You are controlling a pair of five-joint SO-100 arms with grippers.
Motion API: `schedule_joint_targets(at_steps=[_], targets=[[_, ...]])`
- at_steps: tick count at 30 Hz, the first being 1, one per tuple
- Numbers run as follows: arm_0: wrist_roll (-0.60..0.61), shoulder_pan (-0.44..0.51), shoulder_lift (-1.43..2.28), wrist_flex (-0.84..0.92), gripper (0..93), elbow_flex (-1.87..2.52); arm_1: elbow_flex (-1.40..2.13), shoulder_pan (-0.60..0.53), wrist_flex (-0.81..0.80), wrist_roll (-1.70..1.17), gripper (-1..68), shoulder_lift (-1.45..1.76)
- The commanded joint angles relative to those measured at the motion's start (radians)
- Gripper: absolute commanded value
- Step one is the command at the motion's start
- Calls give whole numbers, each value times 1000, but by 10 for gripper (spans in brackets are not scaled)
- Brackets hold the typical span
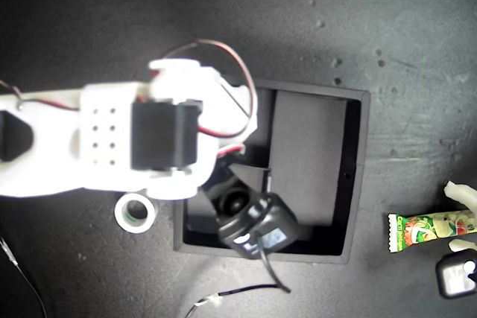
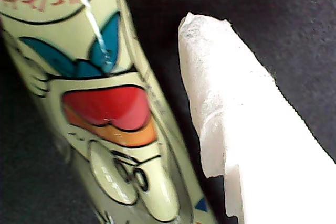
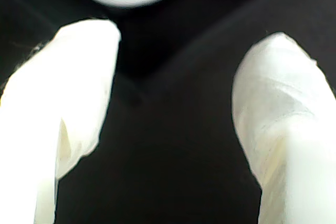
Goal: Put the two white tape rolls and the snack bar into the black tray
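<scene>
Two SO-100 arms at work: my second gripper (image 3: 173, 108), jaws spread, over the black tray (image 1: 356, 176); my first gripper (image 1: 463, 217) straddles the snack bar (image 1: 428, 230) at the exterior view's four o'clock.

Robotics test bench: dark mat (image 1: 89, 20), loose wires (image 1: 238, 292), 3D-printed arm (image 1: 112, 139).

You'll find my second gripper (image 3: 173, 77) with its jaws spread wide, both white fingers (image 3: 68, 87) well apart and pointing downward. Its arm (image 1: 112, 139) reaches in from the exterior view's left, the white wrist block and black motor housing hiding the jaws from above. My first gripper (image 1: 456, 217) just shows at the exterior view's right edge, two white fingers (image 2: 236, 129) one above the other; you cannot tell whether they are pressed closed.
</scene>
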Motion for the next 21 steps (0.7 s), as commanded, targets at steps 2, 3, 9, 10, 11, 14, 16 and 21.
schedule_joint_targets(at_steps=[2,3,9,10,11,14,16,21], targets=[[-72,51,353,18,165,137,-124,55,133,-12,-2,-15],[-92,75,400,18,165,181,-161,69,187,-6,-2,-15],[-249,265,534,6,142,416,-405,189,430,-48,-3,-15],[-273,301,534,3,141,440,-445,212,454,-55,-4,-15],[-298,333,528,0,141,465,-480,236,476,-52,-4,-15],[-359,413,495,-18,141,541,-535,301,483,0,-4,2],[-408,443,483,-28,144,615,-545,333,433,46,-4,3],[-500,518,515,-109,153,839,-476,388,275,238,-4,21]])
